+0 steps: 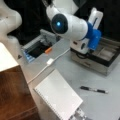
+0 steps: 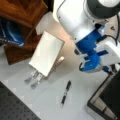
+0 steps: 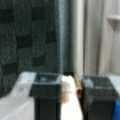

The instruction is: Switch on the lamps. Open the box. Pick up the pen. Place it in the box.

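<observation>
- The gripper (image 3: 71, 96) shows up close in the wrist view: two dark fingers (image 3: 46, 95) stand a little apart, with a pale, cream-coloured edge showing in the gap between them. Whether the pads actually pinch that edge I cannot tell.
- In both front views the white and blue arm (image 1: 75, 27) leans over the box (image 1: 105, 56), its blue wrist part down at the box's near rim; the fingertips themselves are hidden there.
- The box is open: a pale grey compartmented inside (image 1: 106, 52) shows in a front view, and in the wrist view a dark patterned surface fills the left with pale grey panels at the right.
- The pen (image 1: 94, 90) lies flat on the grey table (image 1: 100, 107), in front of the box and well apart from the gripper. Its long axis runs nearly left to right in that front view, tilted slightly down to the right.
- In a front view the pen (image 2: 65, 93) runs steeply, from upper right to lower left.
- The notepad (image 1: 58, 97), cream-white and flat, lies beside the pen, toward a front view's left.
</observation>
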Tool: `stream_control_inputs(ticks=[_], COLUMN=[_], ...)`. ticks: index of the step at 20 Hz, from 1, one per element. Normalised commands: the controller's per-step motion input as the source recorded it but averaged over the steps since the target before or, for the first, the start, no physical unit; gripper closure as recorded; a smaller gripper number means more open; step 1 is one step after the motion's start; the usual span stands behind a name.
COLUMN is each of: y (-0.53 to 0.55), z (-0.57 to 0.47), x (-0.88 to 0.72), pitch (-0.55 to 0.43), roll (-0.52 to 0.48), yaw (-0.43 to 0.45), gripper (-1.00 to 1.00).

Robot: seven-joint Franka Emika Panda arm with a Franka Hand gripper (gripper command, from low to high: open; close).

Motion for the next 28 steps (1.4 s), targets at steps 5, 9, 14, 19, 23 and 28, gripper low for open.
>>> stream_control_inputs(ticks=[5,9,14,19,23,28], y=[0.52,0.61,0.50,0.24,0.12,0.21], z=[0.22,0.22,0.19,0.13,0.12,0.09], x=[0.13,0.14,0.16,0.20,0.26,0.33], pitch=[0.071,0.093,0.095,0.098,0.104,0.117], roll=[-0.123,-0.123,-0.117,-0.106,-0.106,-0.115], yaw=[0.350,0.271,0.217,0.145,0.115,0.071], gripper=[1.00,1.00,1.00,1.00,-1.00,-1.00])
